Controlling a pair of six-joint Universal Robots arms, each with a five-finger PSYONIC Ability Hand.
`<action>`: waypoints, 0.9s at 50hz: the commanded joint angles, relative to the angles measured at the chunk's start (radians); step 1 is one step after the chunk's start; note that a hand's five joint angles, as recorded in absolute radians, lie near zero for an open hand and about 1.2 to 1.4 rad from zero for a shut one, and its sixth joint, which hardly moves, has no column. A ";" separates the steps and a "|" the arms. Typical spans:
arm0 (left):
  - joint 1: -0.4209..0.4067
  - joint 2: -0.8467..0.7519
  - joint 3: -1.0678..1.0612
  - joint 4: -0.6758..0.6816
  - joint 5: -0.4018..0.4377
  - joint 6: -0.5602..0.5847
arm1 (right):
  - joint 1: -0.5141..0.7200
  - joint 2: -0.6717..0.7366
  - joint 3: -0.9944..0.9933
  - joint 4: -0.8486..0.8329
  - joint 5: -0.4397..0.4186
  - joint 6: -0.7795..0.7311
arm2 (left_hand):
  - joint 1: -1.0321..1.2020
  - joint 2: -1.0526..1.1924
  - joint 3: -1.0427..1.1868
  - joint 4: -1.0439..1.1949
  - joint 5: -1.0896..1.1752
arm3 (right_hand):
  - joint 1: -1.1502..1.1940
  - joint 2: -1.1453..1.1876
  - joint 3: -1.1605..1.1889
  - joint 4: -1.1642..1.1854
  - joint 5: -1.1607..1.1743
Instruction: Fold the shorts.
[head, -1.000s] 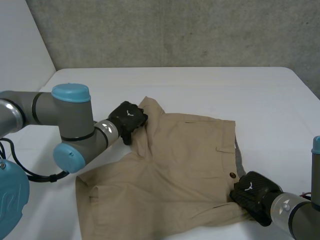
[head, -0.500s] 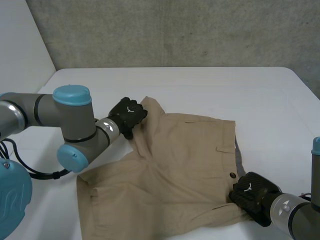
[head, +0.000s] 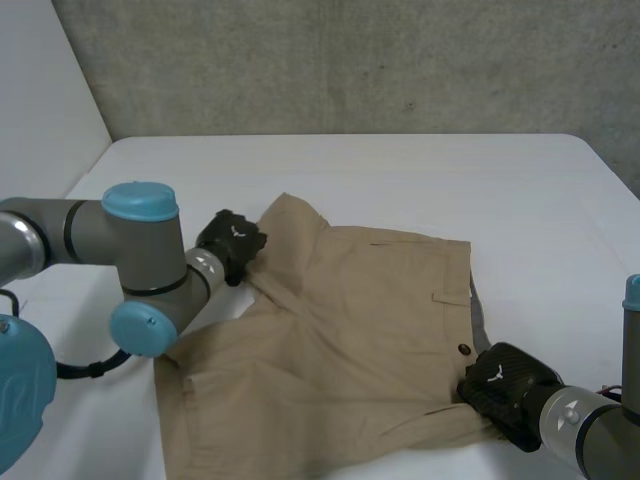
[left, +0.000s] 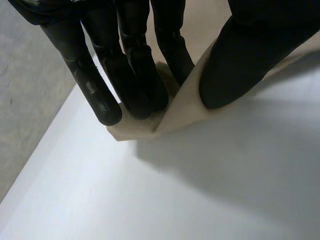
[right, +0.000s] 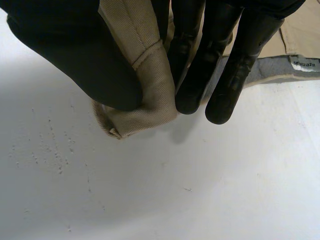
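Tan shorts (head: 350, 330) lie spread on the white table (head: 400, 170), waistband toward my right arm. My left hand (head: 228, 245) is at the far left leg hem and pinches that corner of the shorts (left: 165, 112) between fingers (left: 132, 80) and thumb, a little above the table. My right hand (head: 505, 385) is at the near right waistband corner. There its thumb (right: 85, 65) and fingers press a bunched fold of the shorts (right: 145, 85) between them.
A grey concrete wall (head: 350, 60) runs behind the table's far edge. The waistband's grey lining with a small label (right: 302, 64) shows beside my right hand's fingers. Bare tabletop lies beyond the shorts and to their right.
My left hand slid left off the top of the leg to its hem corner and closed its fingers and thumb on the cloth. The right hand stayed put.
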 joint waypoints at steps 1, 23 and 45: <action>-0.001 0.048 -0.113 0.000 -0.121 0.033 | 0.001 0.000 -0.001 -0.008 0.001 0.001 | 0.273 0.206 0.210 0.201 0.265 | 0.421 0.224 0.219 0.207 0.217; -0.025 0.151 -0.186 0.005 -0.263 0.016 | 0.001 0.000 0.004 -0.049 -0.001 0.045 | -0.763 -0.830 -0.826 -0.835 -0.771 | 0.421 0.224 0.219 0.207 0.217; -0.044 0.832 -0.705 -0.199 -0.027 -0.398 | 0.001 -0.002 0.001 -0.214 -0.042 0.279 | -0.464 -0.530 -0.527 -0.535 -0.471 | 0.421 0.224 0.219 0.207 0.217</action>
